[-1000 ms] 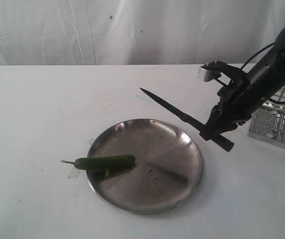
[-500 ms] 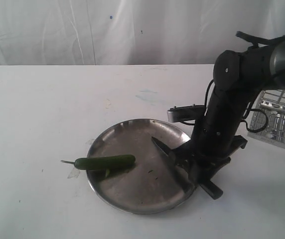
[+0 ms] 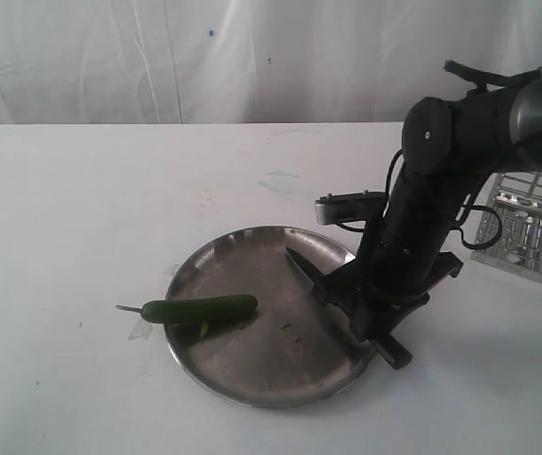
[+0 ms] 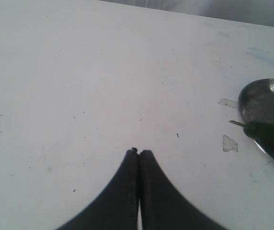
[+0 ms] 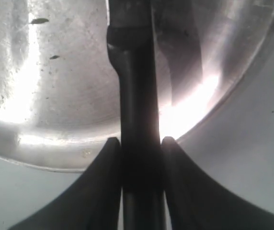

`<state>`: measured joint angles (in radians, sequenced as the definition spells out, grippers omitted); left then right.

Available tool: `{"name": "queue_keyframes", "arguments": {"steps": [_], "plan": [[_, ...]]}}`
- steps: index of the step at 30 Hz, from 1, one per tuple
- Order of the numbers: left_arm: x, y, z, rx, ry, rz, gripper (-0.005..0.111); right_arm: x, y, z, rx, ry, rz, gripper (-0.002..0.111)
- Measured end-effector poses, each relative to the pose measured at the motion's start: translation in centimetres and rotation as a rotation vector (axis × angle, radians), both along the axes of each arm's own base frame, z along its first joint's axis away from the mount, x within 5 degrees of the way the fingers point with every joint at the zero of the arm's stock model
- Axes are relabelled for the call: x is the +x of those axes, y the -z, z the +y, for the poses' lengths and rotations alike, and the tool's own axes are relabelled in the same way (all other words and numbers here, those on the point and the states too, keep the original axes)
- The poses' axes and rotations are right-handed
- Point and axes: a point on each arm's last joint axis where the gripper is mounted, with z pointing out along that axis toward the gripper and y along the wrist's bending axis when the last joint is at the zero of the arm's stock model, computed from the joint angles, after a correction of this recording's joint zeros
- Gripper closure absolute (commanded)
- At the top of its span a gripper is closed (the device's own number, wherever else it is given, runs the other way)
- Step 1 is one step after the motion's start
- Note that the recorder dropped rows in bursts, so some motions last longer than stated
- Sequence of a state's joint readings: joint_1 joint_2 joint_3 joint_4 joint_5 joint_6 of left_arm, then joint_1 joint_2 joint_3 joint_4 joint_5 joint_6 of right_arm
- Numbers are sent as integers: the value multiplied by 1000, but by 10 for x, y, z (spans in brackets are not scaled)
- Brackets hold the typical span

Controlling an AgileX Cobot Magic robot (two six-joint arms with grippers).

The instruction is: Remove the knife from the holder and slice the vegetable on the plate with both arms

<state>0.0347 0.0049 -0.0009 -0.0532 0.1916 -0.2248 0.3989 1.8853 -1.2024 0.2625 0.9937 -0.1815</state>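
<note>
Closed hand (image 4: 138, 154) above table (image 4: 79, 72); vegetable (image 4: 264, 132) on plate (image 4: 252, 96).

the plate (image 3: 252, 365) sits on the table (image 3: 81, 209), near its front middle. the vegetable (image 3: 200, 309) lies across the plate's left rim, its stem end out over the table. the right claw (image 3: 366, 318) is over the plate's right edge, clamped on the handle of the knife (image 3: 301, 268), whose blade reaches left over the plate, apart from the vegetable. the holder (image 3: 529, 232) stands on the table behind and right of the arm. the left claw (image 4: 139, 154), pinched together, hangs over bare table left of the plate.
</note>
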Motion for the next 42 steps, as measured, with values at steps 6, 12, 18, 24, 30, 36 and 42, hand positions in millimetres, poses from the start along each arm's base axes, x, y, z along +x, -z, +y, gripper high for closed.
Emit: {"name": "queue_keyframes", "arguments": {"steps": [6, 12, 18, 24, 30, 36, 42], "plan": [[0, 0, 0, 0, 0, 0, 107, -4, 5, -1, -18, -11, 64, 105], [0, 0, 0, 0, 0, 0, 107, -10, 23, -3, -59, -41, 199, 105], [0, 0, 0, 0, 0, 0, 107, -11, 24, -3, -56, -54, 204, 101], [0, 0, 0, 0, 0, 0, 107, -12, 24, -2, -52, -64, 212, 81], [0, 0, 0, 0, 0, 0, 107, -12, 24, -2, -53, -65, 214, 77], [0, 0, 0, 0, 0, 0, 107, -10, 17, -1, -52, -73, 226, 77], [0, 0, 0, 0, 0, 0, 107, 4, 0, 5, -29, -83, 171, 77]]}}
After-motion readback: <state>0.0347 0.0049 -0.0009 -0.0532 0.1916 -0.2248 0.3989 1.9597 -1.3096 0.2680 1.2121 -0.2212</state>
